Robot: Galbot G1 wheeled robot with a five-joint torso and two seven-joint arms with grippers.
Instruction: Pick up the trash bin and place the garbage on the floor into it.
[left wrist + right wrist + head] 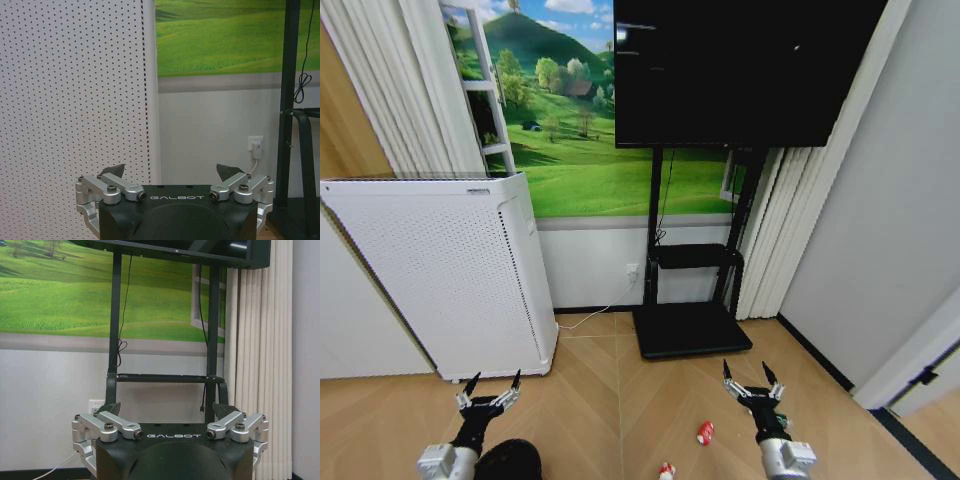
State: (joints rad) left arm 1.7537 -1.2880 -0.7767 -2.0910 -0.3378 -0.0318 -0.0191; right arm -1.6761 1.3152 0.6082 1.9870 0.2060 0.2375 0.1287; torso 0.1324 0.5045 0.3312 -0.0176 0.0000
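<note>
The trash bin [510, 461] shows as a round black top at the bottom edge of the head view, just beside my left arm. My left gripper [494, 381] hovers open above the floor [610, 400], ahead of the bin and facing the white appliance; in the left wrist view it [172, 172] holds nothing. Three pieces of garbage lie on the floor: a red-and-white piece [705, 432], another [666, 470] at the bottom edge and a green one partly behind my right gripper. My right gripper [747, 370] is open and empty, just right of the first piece; in the right wrist view it [167, 410] faces the TV stand.
A tall white perforated appliance [450, 280] stands on the left, close to my left gripper. A black TV stand [690, 330] with a flat base sits against the wall ahead. A grey wall with a dark baseboard [820, 352] closes the right side.
</note>
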